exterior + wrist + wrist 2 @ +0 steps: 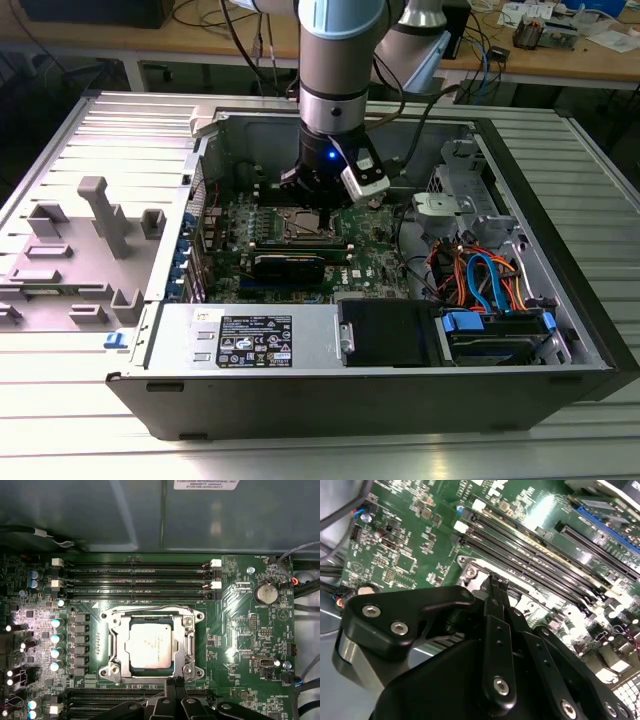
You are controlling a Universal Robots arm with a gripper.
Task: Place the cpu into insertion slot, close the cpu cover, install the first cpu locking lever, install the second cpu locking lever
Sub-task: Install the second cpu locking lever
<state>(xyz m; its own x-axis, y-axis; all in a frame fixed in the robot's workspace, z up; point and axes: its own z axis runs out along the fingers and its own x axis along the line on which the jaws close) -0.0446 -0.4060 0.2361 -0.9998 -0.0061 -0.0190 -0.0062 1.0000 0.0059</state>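
Open computer case (560,330) lying on the ribbed metal counter (90,420), green circuit board (380,250) inside, bundled orange and blue cables (485,275) packed at the exterior view's right. Black label (255,341) stuck on the grey box (240,340) along the near wall, print too small to read; a white label (206,484) at the edge in the first wrist view, likewise unreadable. Sitting square in the insertion slot (111,645): the cpu (149,646), silvery top up, faint markings illegible. Down around it, the cpu cover (189,630), framing the chip. Long black memory slots (135,580) just beside the socket. Pincer (175,682) hovering at the socket's edge, fingers (496,592) drawn close together, fingertips near the metal frame, nothing visibly gripped; contact with the frame impossible to tell.
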